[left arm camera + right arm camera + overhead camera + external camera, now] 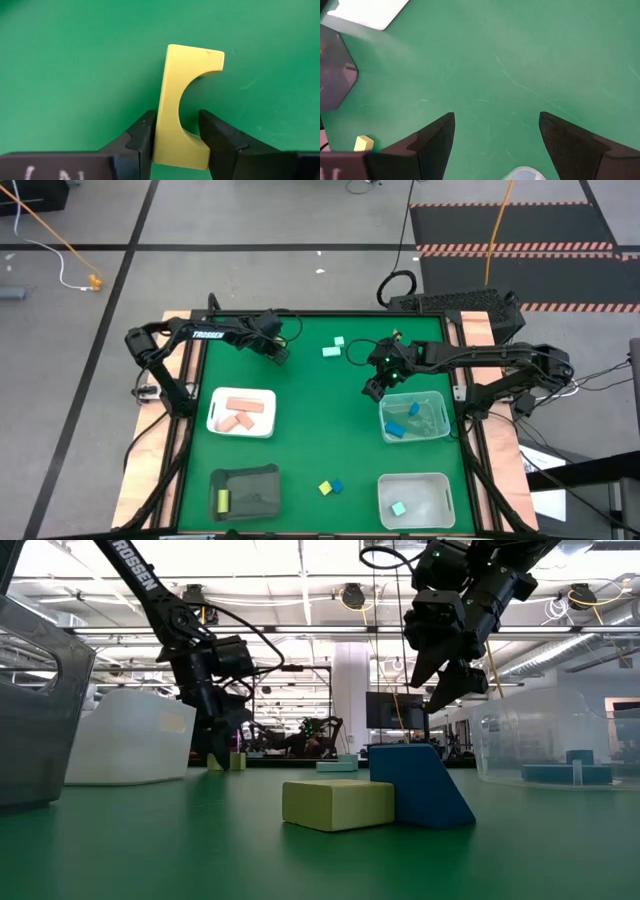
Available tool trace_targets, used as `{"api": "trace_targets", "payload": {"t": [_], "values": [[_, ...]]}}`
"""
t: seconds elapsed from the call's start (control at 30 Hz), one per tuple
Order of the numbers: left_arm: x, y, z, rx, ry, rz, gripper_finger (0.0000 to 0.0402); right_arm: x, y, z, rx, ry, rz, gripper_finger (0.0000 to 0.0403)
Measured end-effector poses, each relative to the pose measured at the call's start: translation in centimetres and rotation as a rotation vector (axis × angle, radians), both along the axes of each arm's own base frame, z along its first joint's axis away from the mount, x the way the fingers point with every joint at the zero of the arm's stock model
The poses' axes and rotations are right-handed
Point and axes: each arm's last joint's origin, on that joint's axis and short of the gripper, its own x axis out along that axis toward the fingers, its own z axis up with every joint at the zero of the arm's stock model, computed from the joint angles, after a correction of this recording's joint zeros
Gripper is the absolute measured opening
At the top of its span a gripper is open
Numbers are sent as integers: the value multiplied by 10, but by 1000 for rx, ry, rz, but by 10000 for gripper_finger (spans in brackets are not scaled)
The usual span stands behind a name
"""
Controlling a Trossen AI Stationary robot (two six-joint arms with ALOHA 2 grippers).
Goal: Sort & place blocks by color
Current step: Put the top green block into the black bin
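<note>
Green desk [320,410], bare through the centre. Upper left: left gripper [176,137], jaws clamped on yellow arched block [182,115]. Right gripper [495,145], jaws apart, empty, hanging beside clear bin [440,402].

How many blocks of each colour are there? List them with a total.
Small salmon pink blocks: 3
Small yellow blocks: 3, one gripped in the left hand
Small blue blocks: 3
Small pale mint green blocks: 3
Total: 12

Two blocks [331,487] between front trays [245,491]; three blocks in right bins [414,418].
</note>
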Motion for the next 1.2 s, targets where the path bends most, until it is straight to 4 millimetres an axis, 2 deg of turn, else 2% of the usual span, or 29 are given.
{"api": "trace_targets", "payload": {"t": [0.1, 0.2, 0.3, 0.47, 0.6, 0.7, 0.87, 1.03, 1.2], "values": [[-3, -5, 17, -17, -72, 53, 131, 0, 0, 0, -3, -1, 3, 281], [-6, -8, 43, 30, -174, 97, 131, 0, -1, 0, -9, -3, 1, 281], [-6, -20, 70, 70, -283, 111, 131, 2, -2, 2, -18, -27, 1, 281], [-7, -54, 110, 77, -470, 104, 131, 9, -6, 8, -133, -117, 27, 281], [-3, -97, 134, 4, -611, 45, 131, 16, -10, 15, -277, -202, 28, 281], [2, -133, 145, -60, -696, -38, 131, 20, -13, 21, -400, -256, 34, 281], [5, -195, 154, -278, -780, -110, 131, 26, -17, 32, -566, -347, 50, 281], [-4, -247, 153, -511, -748, -100, 131, 30, -17, 39, -623, -420, 60, 281], [-20, -286, 153, -718, -684, -61, 131, 30, -17, 39, -661, -414, 93, 281]]}}
